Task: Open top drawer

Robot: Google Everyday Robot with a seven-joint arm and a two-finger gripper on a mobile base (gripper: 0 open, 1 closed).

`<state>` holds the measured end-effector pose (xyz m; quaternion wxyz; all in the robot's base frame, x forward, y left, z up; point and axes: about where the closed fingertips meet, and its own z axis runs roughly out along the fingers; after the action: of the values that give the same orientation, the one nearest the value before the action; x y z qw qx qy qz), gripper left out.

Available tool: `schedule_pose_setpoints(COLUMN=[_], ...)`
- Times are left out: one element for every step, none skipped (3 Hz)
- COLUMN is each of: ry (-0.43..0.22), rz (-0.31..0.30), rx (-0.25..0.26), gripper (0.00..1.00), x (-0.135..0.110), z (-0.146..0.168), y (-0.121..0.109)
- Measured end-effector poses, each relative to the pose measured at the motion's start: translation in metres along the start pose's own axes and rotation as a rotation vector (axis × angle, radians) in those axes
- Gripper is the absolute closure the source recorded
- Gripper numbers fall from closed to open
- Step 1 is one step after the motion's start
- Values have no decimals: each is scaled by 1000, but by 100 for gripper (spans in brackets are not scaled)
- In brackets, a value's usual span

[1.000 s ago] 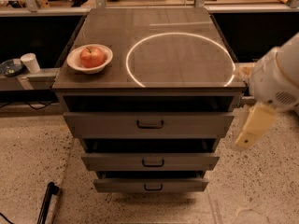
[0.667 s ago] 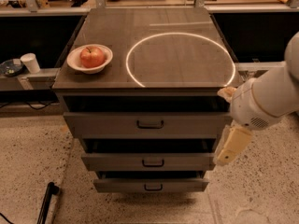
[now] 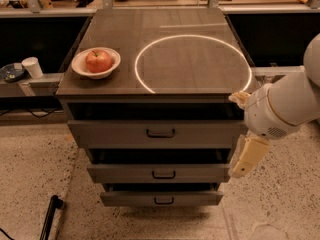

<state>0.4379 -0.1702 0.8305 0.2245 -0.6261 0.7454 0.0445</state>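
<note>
The top drawer [image 3: 115, 134] is the widest grey front of the cabinet, just under the tabletop, with a small black bar handle [image 3: 160, 133] at its centre. A dark gap shows above its front panel. My gripper [image 3: 247, 157] is cream-coloured and hangs down at the cabinet's right side, level with the top drawer. It is to the right of and about level with the top drawer's handle and touches nothing I can see. The white arm [image 3: 285, 106] runs up to the right behind it.
Two shorter grey drawers [image 3: 125, 174] [image 3: 130, 199] sit below. On the cabinet top stand a white bowl [image 3: 80, 65] with a red apple [image 3: 98, 60] and a lit white ring [image 3: 192, 63]. A paper cup [image 3: 33, 67] stands on the left ledge. A black rod [image 3: 49, 216] lies on the floor at left.
My arm and gripper have moved left, from beyond the cabinet's right edge to right beside its drawers. The drawers have not moved.
</note>
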Motion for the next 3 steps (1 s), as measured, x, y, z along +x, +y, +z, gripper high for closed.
schedule_pose_setpoints(ry=[2,8,20], rz=[-177,-294,-345], rx=[20,109,142], gripper=[0,0,0], x=[5,1,-1], z=[45,73,98], y=[14,7,-9])
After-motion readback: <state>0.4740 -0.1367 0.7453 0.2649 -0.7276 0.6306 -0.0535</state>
